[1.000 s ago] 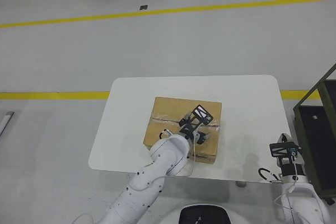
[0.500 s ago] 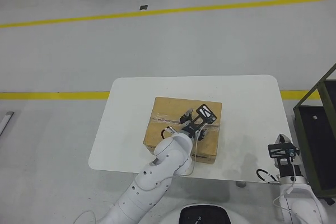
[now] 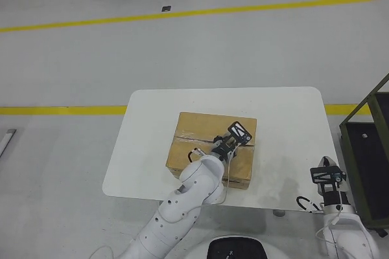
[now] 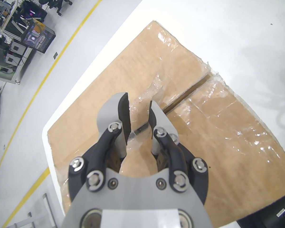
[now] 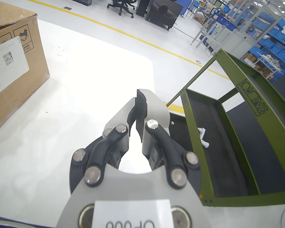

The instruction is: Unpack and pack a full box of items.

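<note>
The taped cardboard box (image 3: 194, 133) sits shut at the middle of the table (image 3: 279, 129), contents hidden. The left gripper (image 4: 137, 105) hangs over its top seam, fingers slightly parted. The right gripper (image 5: 140, 98), clenched on nothing, is at the table's near right edge beside a green cart (image 5: 263, 131).

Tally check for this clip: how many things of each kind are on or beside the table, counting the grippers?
Taped brown cardboard box: 1
White rounded table: 1
Green metal cart: 1
Small white object in the cart's tray: 1
Grippers: 2, the left gripper and the right gripper
Total: 6
</note>
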`<state>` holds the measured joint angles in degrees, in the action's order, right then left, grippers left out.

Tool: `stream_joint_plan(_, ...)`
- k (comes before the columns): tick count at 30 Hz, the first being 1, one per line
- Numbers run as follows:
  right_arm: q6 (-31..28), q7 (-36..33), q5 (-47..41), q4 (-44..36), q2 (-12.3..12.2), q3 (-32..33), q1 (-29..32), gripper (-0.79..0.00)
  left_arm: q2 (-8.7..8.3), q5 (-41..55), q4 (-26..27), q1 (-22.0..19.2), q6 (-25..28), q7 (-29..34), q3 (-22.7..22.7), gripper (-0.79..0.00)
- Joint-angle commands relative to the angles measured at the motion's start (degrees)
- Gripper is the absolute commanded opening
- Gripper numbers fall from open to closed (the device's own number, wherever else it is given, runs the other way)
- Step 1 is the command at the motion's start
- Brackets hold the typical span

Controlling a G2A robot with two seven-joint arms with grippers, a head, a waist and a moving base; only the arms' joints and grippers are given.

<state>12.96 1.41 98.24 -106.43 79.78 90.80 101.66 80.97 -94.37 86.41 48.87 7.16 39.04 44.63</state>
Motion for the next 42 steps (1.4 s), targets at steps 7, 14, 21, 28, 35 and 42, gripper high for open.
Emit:
stream_joint_plan(7,-0.06,0.05,-0.62,0.37,0.03,0.17,-0.04,-0.785,0.53,-0.63,-0.06,0.76,0.31,-0.81,0.42,-0.785)
stream_joint_plan(14,-0.01,0.14,-0.94,-0.03,0.04,0.55,0.3,-0.785,0.58,-0.42,3.42,1.93,2.65,-0.15,1.71,-0.111)
stream_joint_plan(21,0.11,-0.03,-1.9,-0.69,-0.07,2.57,0.45,-0.785,0.29,0.01,7.19,3.36,9.2,3.01,2.36,0.0)
stream_joint_plan(28,-0.15,-0.32,-1.76,-0.83,-0.07,2.8,0.55,-0.785,0.65,-3.84,4.85,2.77,9.14,3.51,1.55,0.0)
stream_joint_plan(35,0.03,0.17,-1.69,-0.93,0.05,1.77,0.7,-0.785,1.52,-4.86,1.96,1.28,6.98,2.88,1.16,0.0)
stream_joint_plan(42,0.07,-0.29,-1.32,-1.32,0.09,1.58,0.32,-0.785,2.49,-6.22,-1.07,0.02,4.58,1.28,0.38,-0.102)
